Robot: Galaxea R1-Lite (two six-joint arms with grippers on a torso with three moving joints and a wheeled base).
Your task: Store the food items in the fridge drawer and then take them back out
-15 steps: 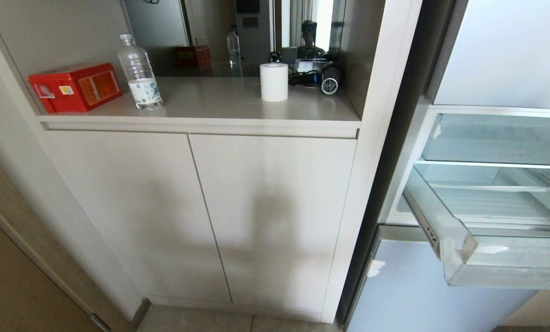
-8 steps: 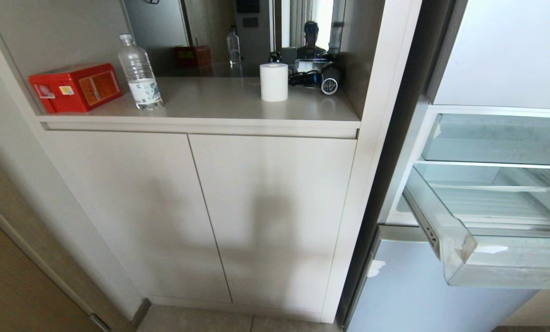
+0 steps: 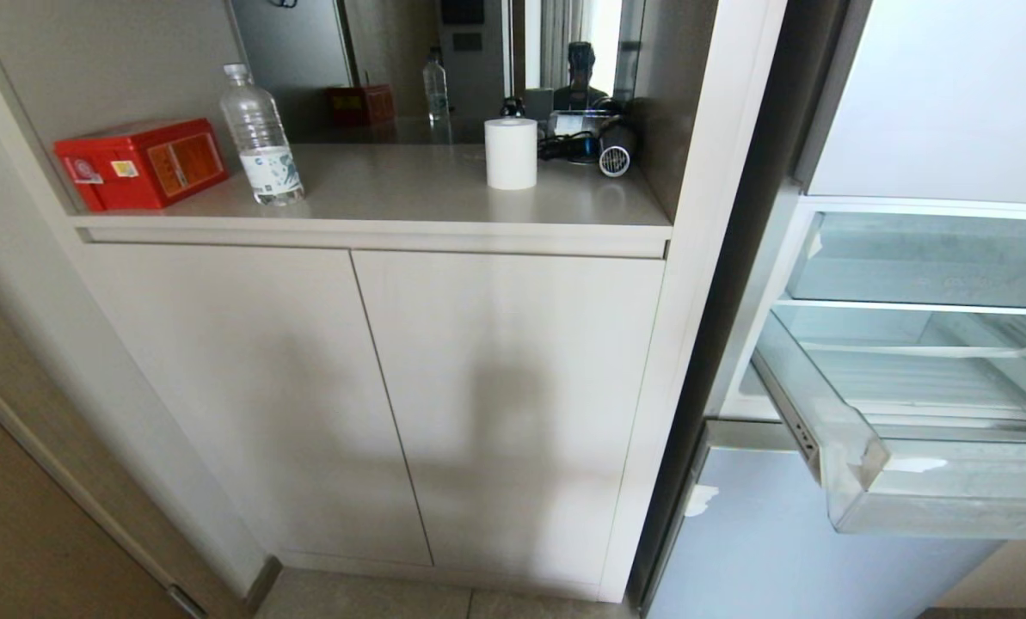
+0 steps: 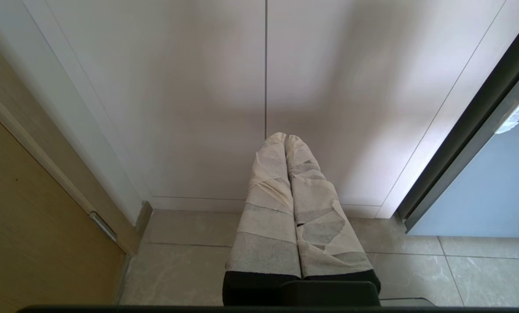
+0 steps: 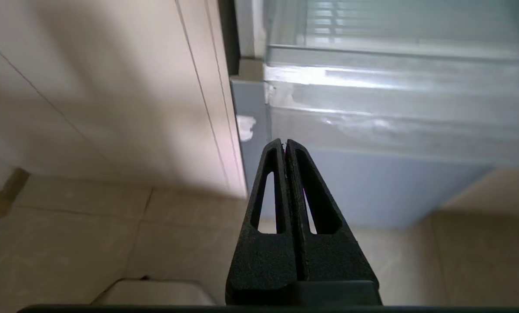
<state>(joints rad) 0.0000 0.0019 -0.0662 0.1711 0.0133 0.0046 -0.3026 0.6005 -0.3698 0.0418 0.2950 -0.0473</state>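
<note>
Both pincers pressed together, empty: right gripper point(image 5: 285, 143) below fridge drawer point(image 5: 398, 126) lip, left gripper point(image 4: 284, 138) facing cabinet doors point(image 4: 224, 87).

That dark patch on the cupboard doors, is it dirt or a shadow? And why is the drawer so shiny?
Head view: a soft shadow on the cupboard doors, not dirt. Left wrist view: the same shadow above the shut left end effector. Right wrist view: a bright glare streak on the fridge drawer, whose front is blurred.

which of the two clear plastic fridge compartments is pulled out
The lower one, the wide shallow clear drawer with the ribbed floor and scuffed frosted front lip; it juts out past the fridge front, while the shorter clear bin above sits pushed in.
</note>
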